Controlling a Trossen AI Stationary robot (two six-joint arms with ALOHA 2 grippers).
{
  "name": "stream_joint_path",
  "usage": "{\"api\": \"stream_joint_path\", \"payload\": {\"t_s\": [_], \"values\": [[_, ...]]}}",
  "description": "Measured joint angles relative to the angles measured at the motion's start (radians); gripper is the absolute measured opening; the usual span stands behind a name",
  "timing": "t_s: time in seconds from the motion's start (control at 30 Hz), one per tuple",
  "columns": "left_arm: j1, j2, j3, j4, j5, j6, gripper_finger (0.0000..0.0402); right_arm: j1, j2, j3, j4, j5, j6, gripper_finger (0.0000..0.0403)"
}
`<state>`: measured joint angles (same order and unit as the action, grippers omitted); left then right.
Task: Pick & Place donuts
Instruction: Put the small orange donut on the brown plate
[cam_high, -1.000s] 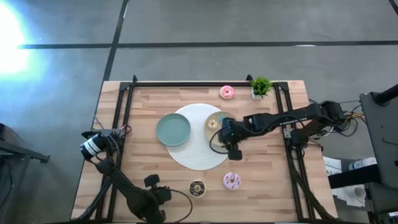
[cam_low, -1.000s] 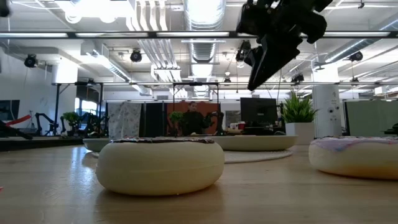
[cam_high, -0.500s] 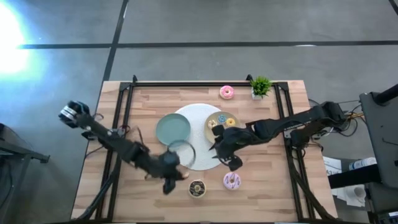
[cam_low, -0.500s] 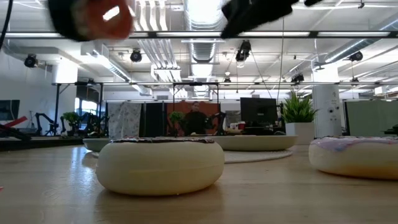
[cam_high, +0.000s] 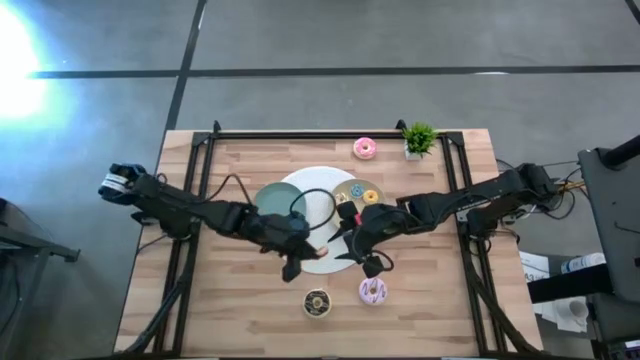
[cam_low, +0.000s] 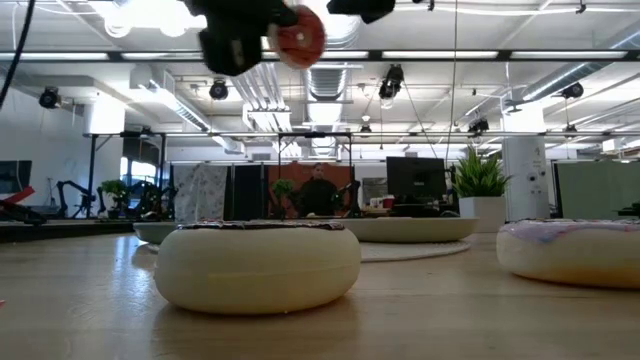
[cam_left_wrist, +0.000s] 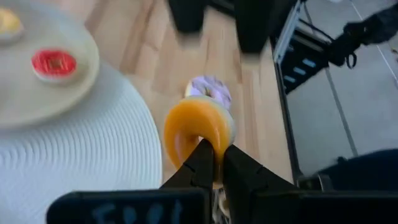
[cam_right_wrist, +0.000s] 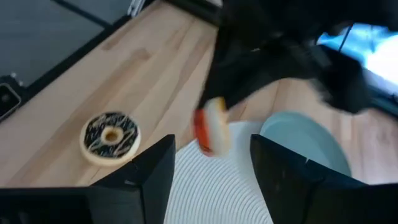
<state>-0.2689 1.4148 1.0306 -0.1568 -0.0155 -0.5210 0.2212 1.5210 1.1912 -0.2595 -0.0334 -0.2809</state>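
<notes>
— Where are the two arms?
— Both reach in over the middle of the table. The left arm stretches from the left edge, its left gripper close to the right gripper, apart.
— And the left fingers?
— Pinched together on a small orange donut, held up off the table; the wrist view shows the fingers clamping its rim.
— The right one?
— Its fingers stand wide apart with nothing between them, the arm bent in from the right side.

Orange donut; lilac zigzag-iced donut; dark chocolate donut; pink-iced donut; blue-grey plate.
</notes>
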Motion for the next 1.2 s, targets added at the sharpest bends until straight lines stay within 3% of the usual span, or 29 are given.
{"api": "stream_joint_path", "payload": {"t_s": [0.5, 1.0, 1.2], "values": [[0.078, 0.068, 0.099, 0.015, 0.086, 0.093, 0.0, -0.002, 0.03, -0.006, -0.017, 0.01, 0.007, 0.0202], [0.077, 0.081, 0.111, -0.038, 0.09, 0.092, 0.0, -0.015, 0.041, -0.004, -0.029, 0.01, 0.042, 0.0116], [0.077, 0.081, 0.111, -0.042, 0.07, 0.053, 0.0, -0.041, 0.044, -0.005, -0.031, 0.007, 0.123, 0.0059]]}}
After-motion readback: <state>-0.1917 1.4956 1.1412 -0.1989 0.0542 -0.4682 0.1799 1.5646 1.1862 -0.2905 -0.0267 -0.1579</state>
